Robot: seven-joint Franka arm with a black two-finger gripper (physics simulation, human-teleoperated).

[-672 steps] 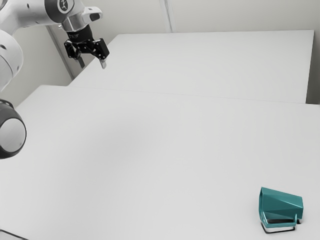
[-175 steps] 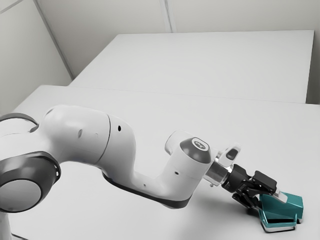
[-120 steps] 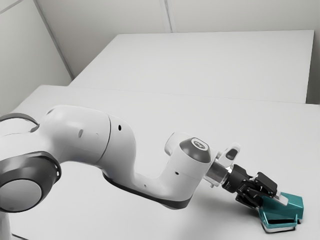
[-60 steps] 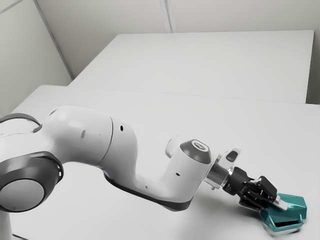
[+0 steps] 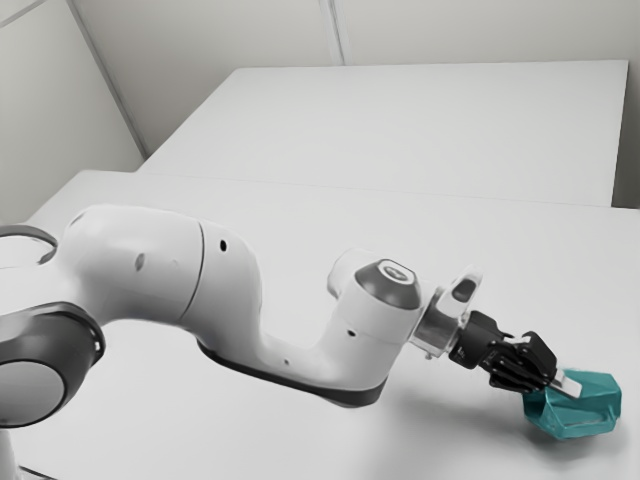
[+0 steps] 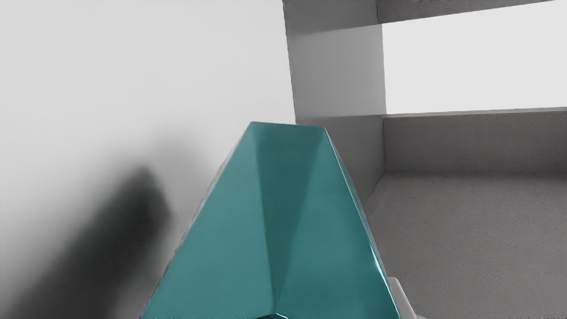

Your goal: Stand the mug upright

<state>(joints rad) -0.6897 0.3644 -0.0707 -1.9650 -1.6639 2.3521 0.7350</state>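
Observation:
The teal mug [image 5: 592,408] is at the exterior view's lower right, still lying over on its side and tilted, with a soft shadow beneath it. My gripper [image 5: 566,387] reaches it from the exterior view's left and is shut on it, a pale fingertip lying against its near part. In the wrist view the faceted mug [image 6: 288,212] stretches away from the gripper [image 6: 277,305]; one pale fingertip is seen along its side, the other is hidden behind the mug. The mug's shadow falls apart from it on the table, so it appears raised.
The white table [image 5: 300,240] extends around the arm, with a second white surface [image 5: 420,130] behind it. In the wrist view the table's edge runs close beyond the mug, with a grey floor [image 6: 469,230] and walls past it.
Since half a second ago the mug has risen slightly and rolled with my gripper, its dark-rimmed side turning out of sight. Over the earlier frames, my arm came down from the upper left and took hold of it.

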